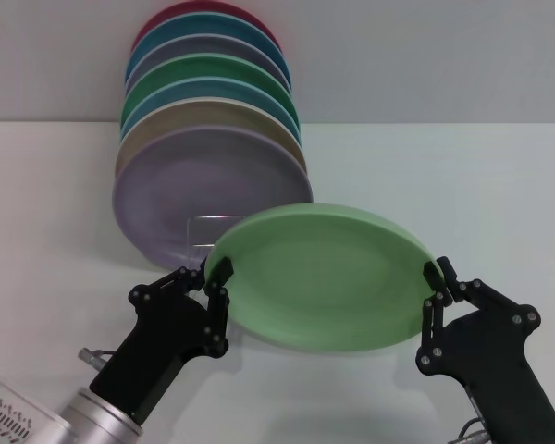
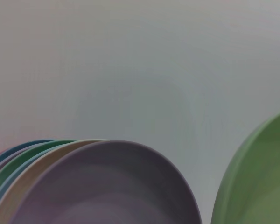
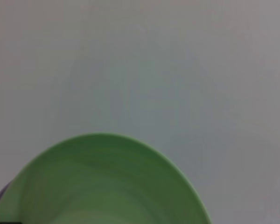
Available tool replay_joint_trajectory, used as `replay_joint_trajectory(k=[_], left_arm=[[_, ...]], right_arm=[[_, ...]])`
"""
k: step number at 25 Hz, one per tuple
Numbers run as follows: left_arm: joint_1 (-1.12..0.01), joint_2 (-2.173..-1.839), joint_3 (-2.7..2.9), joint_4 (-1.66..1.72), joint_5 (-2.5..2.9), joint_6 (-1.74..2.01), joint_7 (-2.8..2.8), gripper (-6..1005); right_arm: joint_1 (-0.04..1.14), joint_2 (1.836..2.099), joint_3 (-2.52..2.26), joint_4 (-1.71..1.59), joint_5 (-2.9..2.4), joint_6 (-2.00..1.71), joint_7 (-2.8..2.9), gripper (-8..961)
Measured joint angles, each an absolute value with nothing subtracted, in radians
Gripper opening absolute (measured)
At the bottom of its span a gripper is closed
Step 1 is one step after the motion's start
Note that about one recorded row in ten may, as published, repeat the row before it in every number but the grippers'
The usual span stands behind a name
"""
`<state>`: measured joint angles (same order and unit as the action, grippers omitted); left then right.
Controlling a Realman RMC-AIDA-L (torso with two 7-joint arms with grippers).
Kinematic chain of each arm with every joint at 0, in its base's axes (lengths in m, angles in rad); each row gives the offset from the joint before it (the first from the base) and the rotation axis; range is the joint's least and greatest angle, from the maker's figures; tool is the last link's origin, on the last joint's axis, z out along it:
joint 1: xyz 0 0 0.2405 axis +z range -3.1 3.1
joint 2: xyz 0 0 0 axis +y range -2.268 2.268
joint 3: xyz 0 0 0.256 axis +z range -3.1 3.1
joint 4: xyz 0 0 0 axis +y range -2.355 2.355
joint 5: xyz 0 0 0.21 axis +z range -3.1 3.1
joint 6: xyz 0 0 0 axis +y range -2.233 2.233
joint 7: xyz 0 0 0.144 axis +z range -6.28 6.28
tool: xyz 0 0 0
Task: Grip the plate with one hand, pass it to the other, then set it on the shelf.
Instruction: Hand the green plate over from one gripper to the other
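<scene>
The pale mint-green plate (image 1: 322, 276) hangs tilted above the table, between my two grippers. My left gripper (image 1: 217, 277) is closed on its left rim. My right gripper (image 1: 437, 282) is closed on its right rim. The plate also shows in the left wrist view (image 2: 259, 179) and in the right wrist view (image 3: 102, 182). The shelf is a thin silver wire rack; its looped front (image 1: 196, 231) shows just behind the plate's left part, in front of the lilac plate (image 1: 199, 190).
Several plates stand on edge in the rack at the back left: lilac in front, then beige (image 1: 180, 116), blue, emerald green (image 1: 213, 69), and more behind. They also show in the left wrist view (image 2: 107, 186). White table (image 1: 462, 185) lies right of the rack.
</scene>
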<state>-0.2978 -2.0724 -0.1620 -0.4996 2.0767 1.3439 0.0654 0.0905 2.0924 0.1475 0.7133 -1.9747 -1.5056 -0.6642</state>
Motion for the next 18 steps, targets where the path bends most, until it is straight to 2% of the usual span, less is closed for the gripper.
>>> replay_joint_trajectory(k=[18], left_arm=[[-0.292, -2.072, -0.17, -0.484, 2.079, 1.352, 0.064, 25]], right_arm=[[0.093, 2.092, 0.145, 0.71, -1.974, -1.506, -0.663, 21]])
